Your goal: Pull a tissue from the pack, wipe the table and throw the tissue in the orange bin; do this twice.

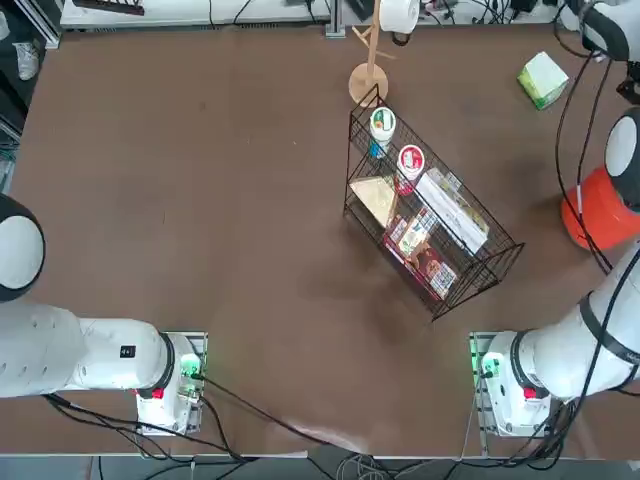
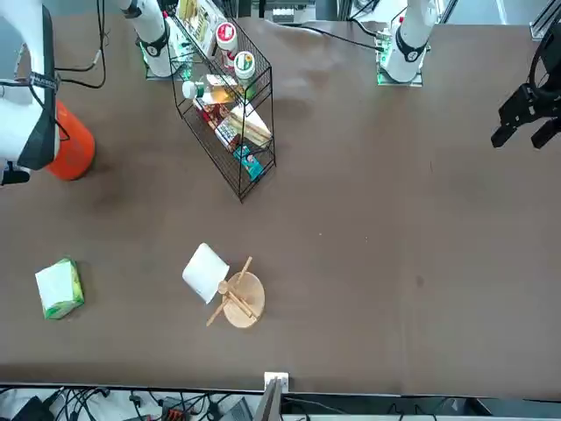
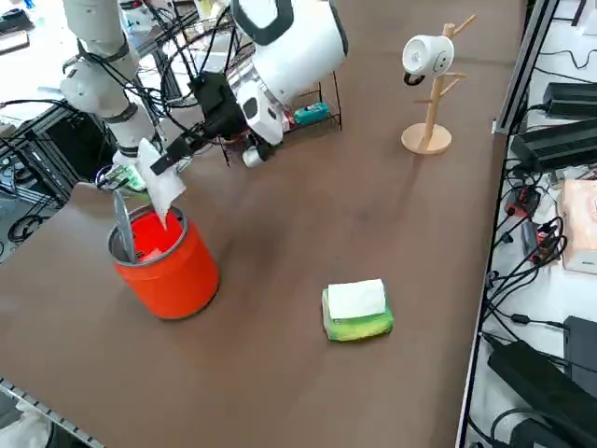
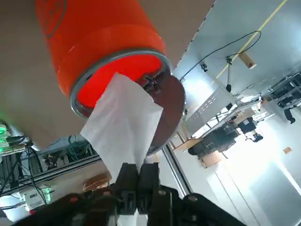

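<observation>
My right gripper [image 3: 157, 164] hangs just above the mouth of the orange bin [image 3: 168, 261], shut on a white tissue [image 3: 160, 191] whose lower end dangles into the bin. In the wrist view the fingers [image 4: 137, 172] pinch the tissue [image 4: 124, 125] right over the bin's opening [image 4: 101, 70]. The light green pack [image 3: 357, 311] with its white top lies on the brown table [image 3: 308, 215], apart from the bin. In the top view the pack [image 1: 543, 78] sits at the far right and the bin [image 1: 598, 212] is partly covered by my arm.
A black wire basket [image 1: 430, 220] with snack packets and cups stands mid-table. A wooden mug tree with a white mug [image 3: 429, 93] stands at the far side. Cables run along the table edge near the pack.
</observation>
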Tool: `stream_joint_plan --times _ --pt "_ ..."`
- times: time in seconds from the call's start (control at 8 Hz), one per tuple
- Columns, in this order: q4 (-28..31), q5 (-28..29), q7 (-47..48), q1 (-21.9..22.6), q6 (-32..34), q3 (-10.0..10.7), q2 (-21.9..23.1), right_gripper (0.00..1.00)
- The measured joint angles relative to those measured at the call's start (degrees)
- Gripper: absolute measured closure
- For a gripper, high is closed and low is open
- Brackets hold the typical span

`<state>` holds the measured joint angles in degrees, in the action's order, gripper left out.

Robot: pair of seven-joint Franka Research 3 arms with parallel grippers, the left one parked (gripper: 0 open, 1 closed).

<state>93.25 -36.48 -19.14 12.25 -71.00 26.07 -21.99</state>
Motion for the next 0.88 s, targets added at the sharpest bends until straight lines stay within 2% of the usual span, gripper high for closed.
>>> stream_joint_plan --times 0.38,0.88 --pt "4.79 -0.18 0.00 -3.21 -8.97 0.12 -0.59 0.98" --pt "9.49 0.23 0.00 -4.36 -11.76 0.12 -0.42 0.97"
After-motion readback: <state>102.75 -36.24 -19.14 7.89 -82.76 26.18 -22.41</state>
